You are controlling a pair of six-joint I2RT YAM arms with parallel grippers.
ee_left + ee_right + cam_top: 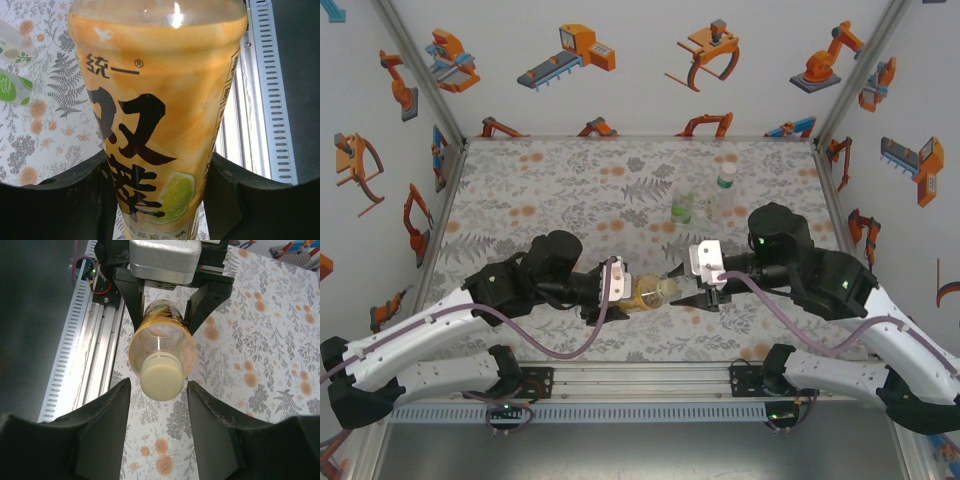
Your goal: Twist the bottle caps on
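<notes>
left jaws pinch the amber bottle [162, 332] tilted cap-up above the worktop [260, 365]; right jaws stand spread either side of its pale cap [161, 376]. closing off-centre could cross-thread the cap or twist the bottle loose.

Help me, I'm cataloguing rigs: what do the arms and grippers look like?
The left arm and right arm have white lower links, black rounded joints and purplish cables looping alongside. A green light glows on the right arm. The left gripper and right gripper have black wedge-shaped fingers; the left gripper carries a silver block.
</notes>
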